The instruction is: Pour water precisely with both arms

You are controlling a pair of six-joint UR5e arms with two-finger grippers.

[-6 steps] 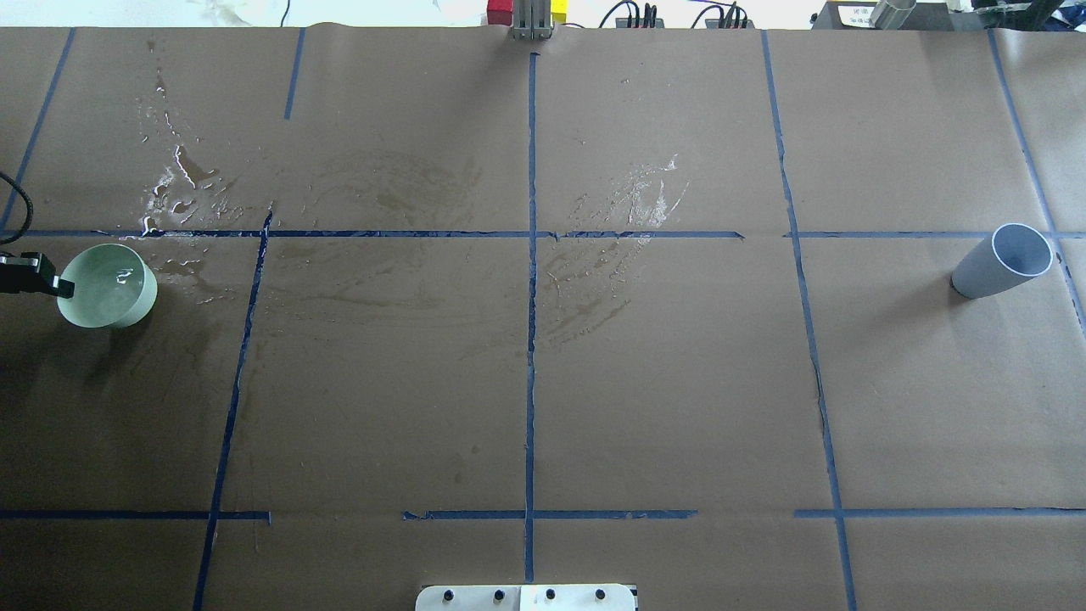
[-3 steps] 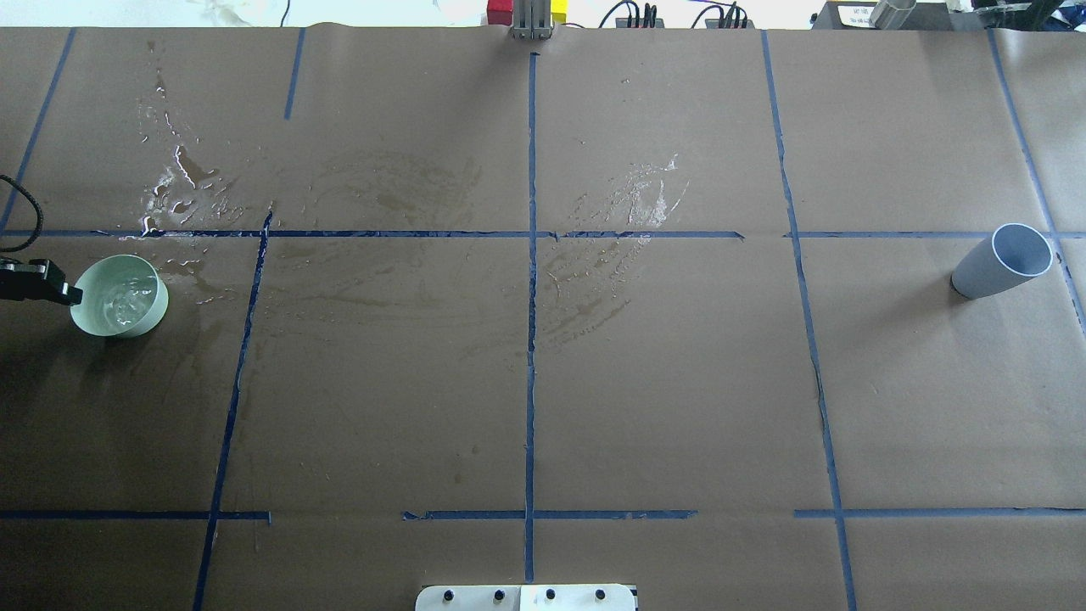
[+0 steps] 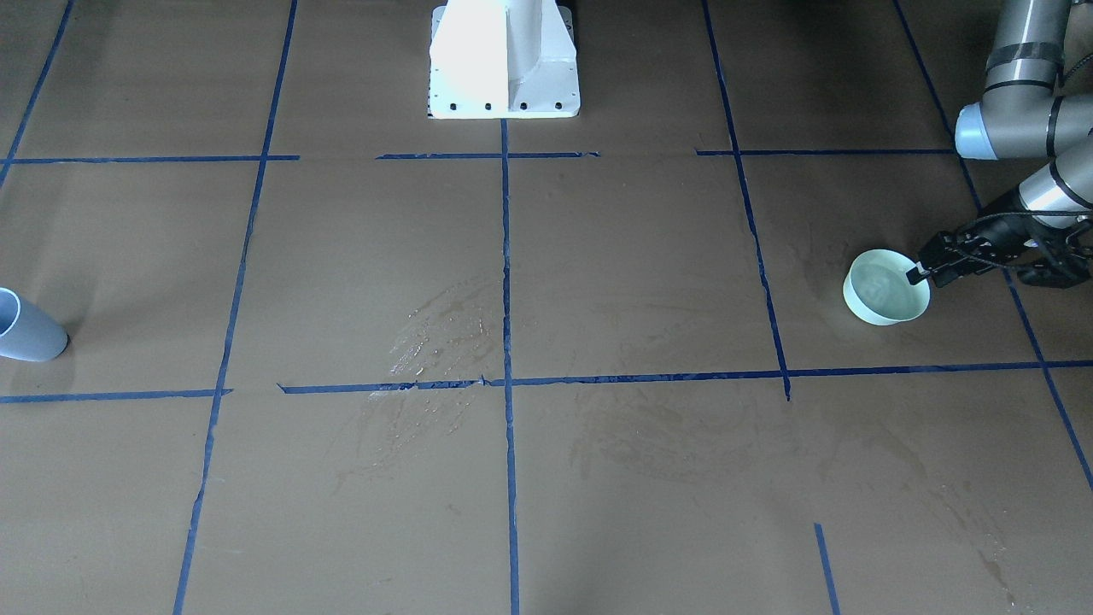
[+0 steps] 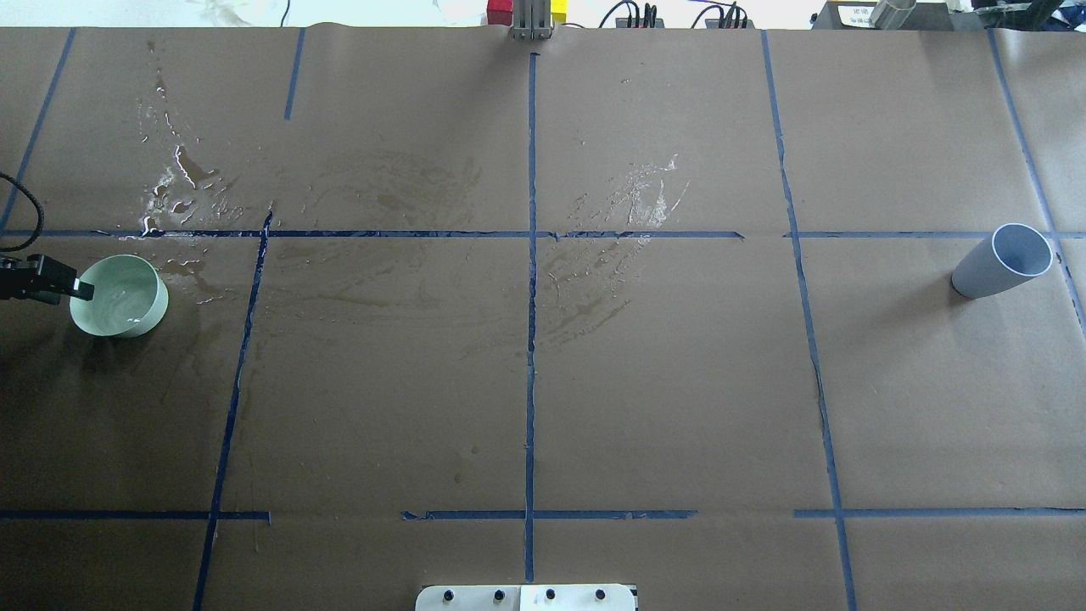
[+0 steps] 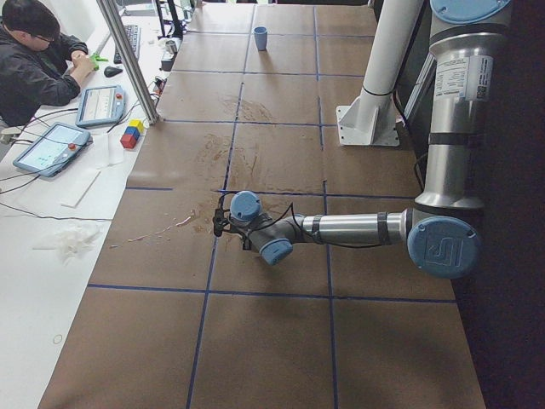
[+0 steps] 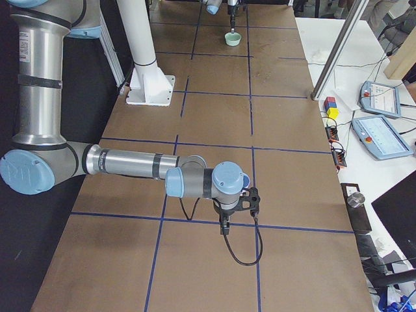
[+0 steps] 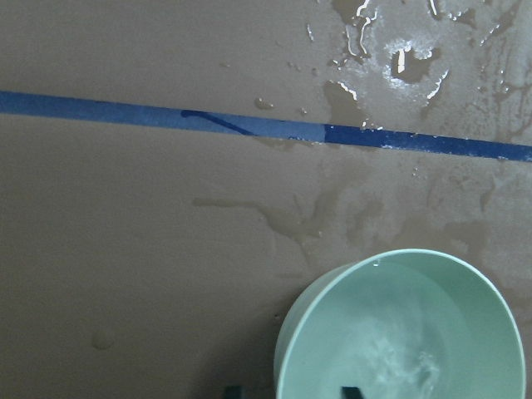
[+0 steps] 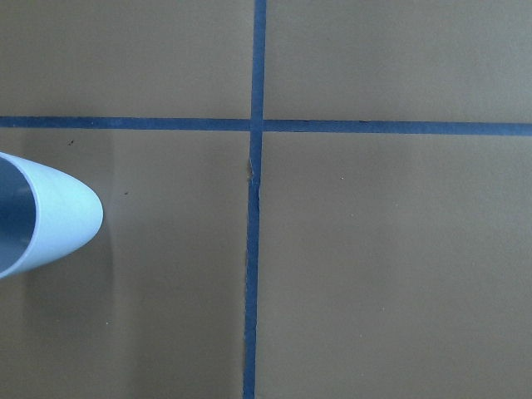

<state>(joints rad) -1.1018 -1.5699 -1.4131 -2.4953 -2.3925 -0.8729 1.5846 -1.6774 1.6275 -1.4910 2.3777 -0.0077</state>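
A pale green bowl point(image 4: 123, 299) point(image 3: 884, 290) sits flat on the brown paper at the robot's far left. The water point(image 7: 399, 357) ripples inside it. My left gripper point(image 4: 81, 290) point(image 3: 920, 273) is open and straddles the bowl's near rim, with one fingertip point(image 7: 351, 391) inside and the other outside. A blue-grey cup point(image 4: 1003, 261) point(image 3: 24, 329) point(image 8: 41, 218) stands upright at the far right. The right gripper point(image 6: 225, 225) hangs low near that cup. It shows only in the exterior right view, open and empty.
Wet spill patches glisten beyond the bowl point(image 4: 178, 195) and at mid-table point(image 4: 646, 199). The white pedestal point(image 3: 504, 60) stands at the robot's side. A person point(image 5: 34, 64) sits at a side table with tablets, coloured blocks point(image 5: 130, 135) and a metal post point(image 5: 128, 60).
The bowl came down from a raised tilt and now sits flat, a little to the right. The left gripper has since started to open while the bowl stayed put.
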